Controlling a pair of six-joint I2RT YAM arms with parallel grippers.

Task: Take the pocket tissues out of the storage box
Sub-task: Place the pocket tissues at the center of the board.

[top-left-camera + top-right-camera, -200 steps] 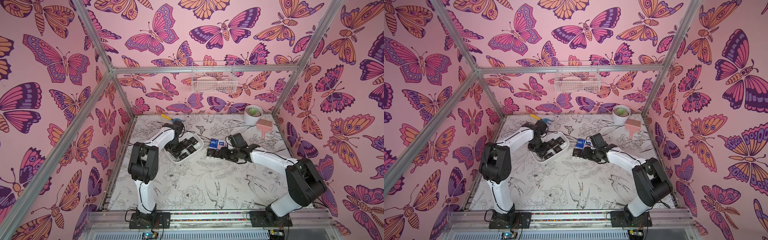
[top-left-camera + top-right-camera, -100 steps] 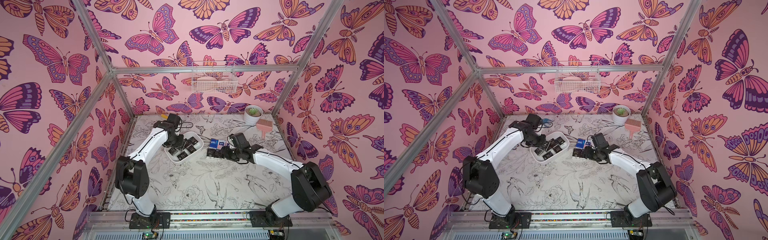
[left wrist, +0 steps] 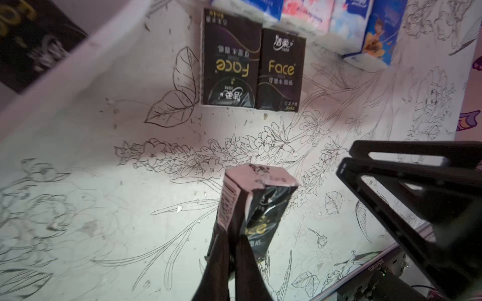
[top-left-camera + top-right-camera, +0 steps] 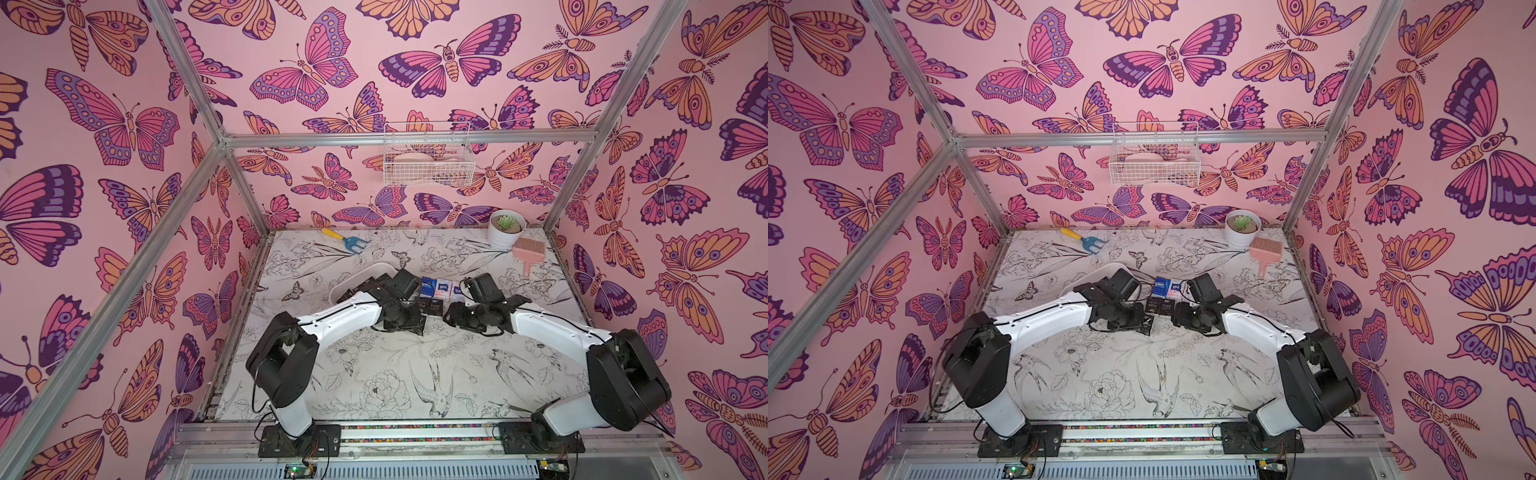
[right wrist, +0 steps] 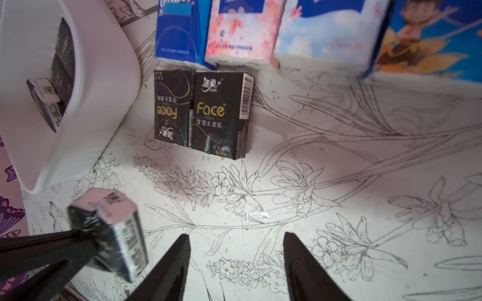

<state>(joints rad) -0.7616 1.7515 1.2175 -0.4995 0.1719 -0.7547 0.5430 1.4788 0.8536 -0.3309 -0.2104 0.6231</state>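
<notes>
The left end effector (image 3: 234, 235) pinches one black packet (image 3: 258, 203) of pocket tissues above the counter (image 3: 104, 156) — the right end effector (image 5: 236, 239) stands half-open, empty. More black packets (image 5: 61, 65) lie inside the storage box (image 5: 104, 78).

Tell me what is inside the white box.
Black tissue packets lie inside the white box; the right wrist view shows several. In both top views the left arm covers much of the box, so the exact number cannot be seen.
</notes>
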